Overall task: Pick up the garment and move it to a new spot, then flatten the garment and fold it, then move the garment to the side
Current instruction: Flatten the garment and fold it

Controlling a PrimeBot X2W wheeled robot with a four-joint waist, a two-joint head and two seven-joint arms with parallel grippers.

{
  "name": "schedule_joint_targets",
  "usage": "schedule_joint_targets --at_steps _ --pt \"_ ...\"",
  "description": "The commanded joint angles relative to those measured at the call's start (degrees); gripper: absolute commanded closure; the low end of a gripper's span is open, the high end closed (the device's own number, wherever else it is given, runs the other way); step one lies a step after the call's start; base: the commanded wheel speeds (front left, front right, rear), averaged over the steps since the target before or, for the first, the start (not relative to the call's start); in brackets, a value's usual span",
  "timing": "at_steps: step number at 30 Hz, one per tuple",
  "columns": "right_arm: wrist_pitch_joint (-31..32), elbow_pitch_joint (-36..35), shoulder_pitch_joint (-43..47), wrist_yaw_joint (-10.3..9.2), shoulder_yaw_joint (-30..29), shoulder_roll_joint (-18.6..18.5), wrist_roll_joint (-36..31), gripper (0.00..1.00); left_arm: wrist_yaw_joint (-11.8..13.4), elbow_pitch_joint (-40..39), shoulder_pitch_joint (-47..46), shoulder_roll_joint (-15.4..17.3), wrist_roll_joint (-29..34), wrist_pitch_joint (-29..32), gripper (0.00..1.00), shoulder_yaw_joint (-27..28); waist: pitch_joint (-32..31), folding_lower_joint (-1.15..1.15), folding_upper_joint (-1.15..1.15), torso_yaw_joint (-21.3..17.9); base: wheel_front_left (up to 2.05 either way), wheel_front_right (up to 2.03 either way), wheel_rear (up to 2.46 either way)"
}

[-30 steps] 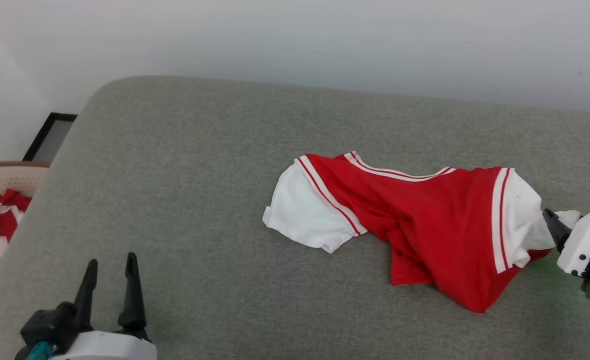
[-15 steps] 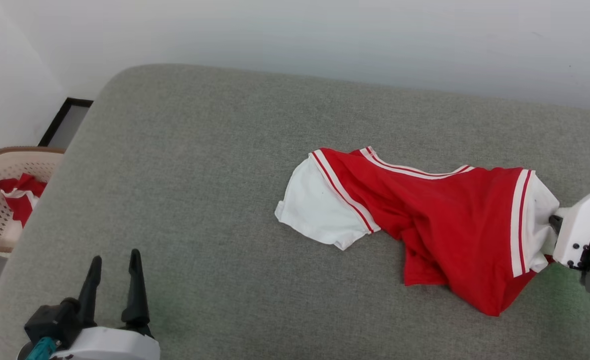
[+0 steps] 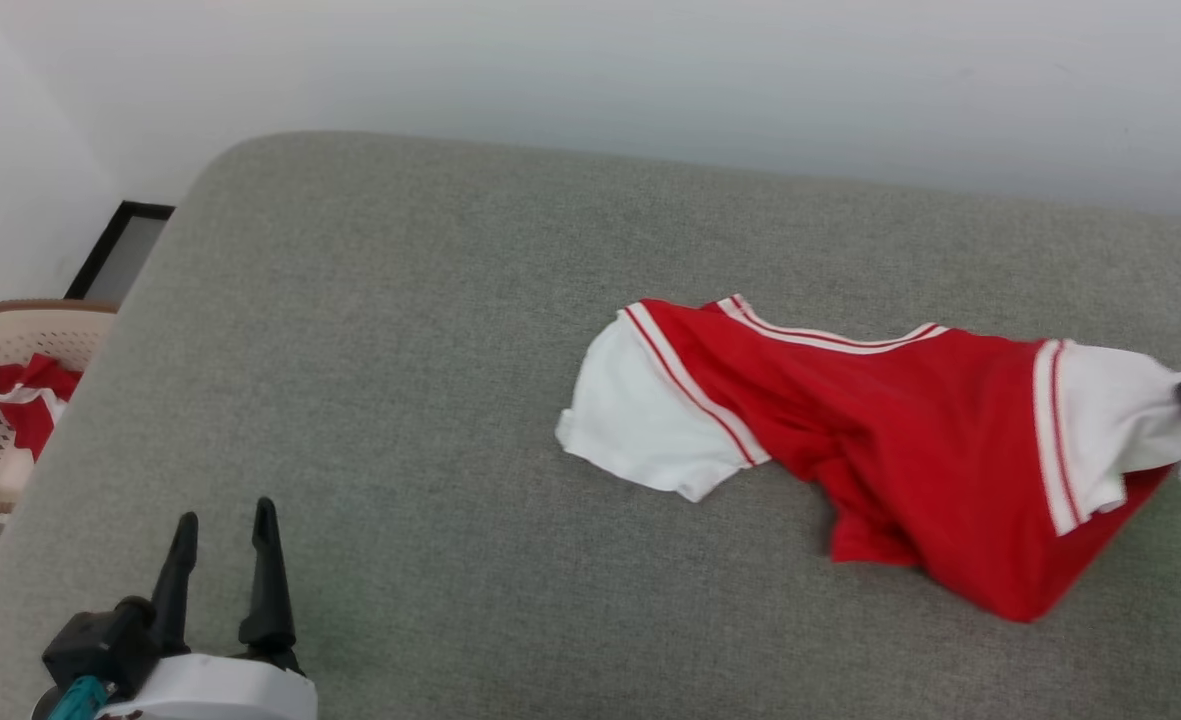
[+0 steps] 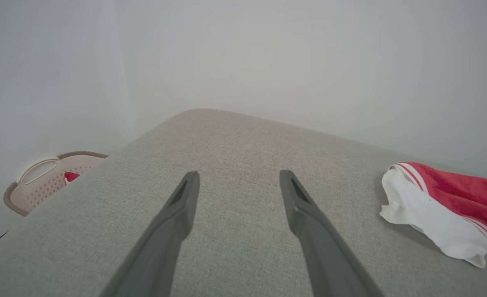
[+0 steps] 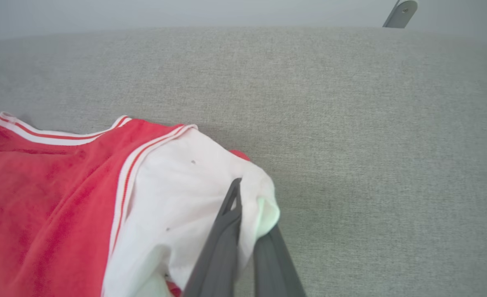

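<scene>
The right claw (image 5: 245,212) pinches a white sleeve of the garment (image 3: 910,430), which stretches away toward the spread left claw (image 3: 226,515).

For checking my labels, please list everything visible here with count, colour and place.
garment: one, red with white sleeves, crumpled on the padded surface's right part.
padded surface: one, grey, under the garment.
basket: one, beige with brown rim, beside the surface's left end.
cloth: one, red and white, inside the basket.
panel: one, dark-framed, low behind the basket.
left gripper: one, dark fingers, open, above the surface's near left.
right gripper: one, dark fingers, shut on the garment's white sleeve.
</scene>
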Motion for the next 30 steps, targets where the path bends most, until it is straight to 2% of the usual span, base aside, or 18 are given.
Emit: schedule_joint_targets --at_steps 1,9,17,25,26,27,28,29,30 --pt "0.1 -0.3 0.1 0.01 -0.4 -0.4 0.3 1.00 -0.1 -0.2 0.1 0.0 0.1 0.0 0.00 0.1 0.1 0.00 0.00 0.0 0.00 0.00 0.00" --pt "-0.4 1.0 1.7 0.01 -6.1 -3.1 -1.7 1.00 -0.1 -0.3 -0.6 -0.3 -0.1 0.0 0.00 -0.4 1.1 0.00 0.00 0.1 0.00 0.00 0.00" --pt "-3.1 6.0 3.4 0.01 -9.7 -1.8 -2.9 1.00 -0.1 -0.2 -1.1 -0.3 -0.2 0.0 0.00 -0.5 2.0 0.00 0.00 0.4 0.00 0.00 0.00" --pt "-5.8 10.1 2.9 0.01 -8.4 -0.7 -2.6 1.00 -0.1 0.0 -1.6 -0.5 -0.1 0.0 0.00 -0.6 2.6 0.00 0.00 0.5 0.00 0.00 0.00" --pt "-6.5 10.3 2.7 0.01 -7.7 -0.9 -2.8 0.92 -0.1 0.0 -1.7 -0.5 -0.1 0.0 0.00 -0.7 2.6 0.00 0.00 0.5 0.00 0.00 0.00" --pt "-6.9 10.6 2.6 0.01 -7.3 -1.1 -2.9 0.64 -0.1 0.0 -1.8 -0.6 -0.1 0.0 0.00 -0.7 2.6 0.00 0.00 0.5 0.00 0.00 0.00" --pt "-7.3 10.9 2.5 0.01 -6.8 -1.2 -2.8 0.52 -0.1 0.0 -1.8 -0.6 -0.1 0.0 0.00 -0.7 2.6 0.00 0.00 0.4 0.00 0.00 0.00" --pt "-7.5 11.2 2.4 0.01 -6.3 -1.2 -2.7 0.11 -0.1 0.0 -1.8 -0.6 0.0 0.0 0.00 -0.6 2.5 0.00 0.00 0.4 0.00 0.00 0.00" --pt "-7.8 11.3 2.1 0.01 -5.7 -1.3 -2.5 0.00 -0.1 0.0 -1.8 -0.6 0.1 0.0 0.00 -0.6 2.5 0.00 0.00 0.3 0.00 0.00 0.00"
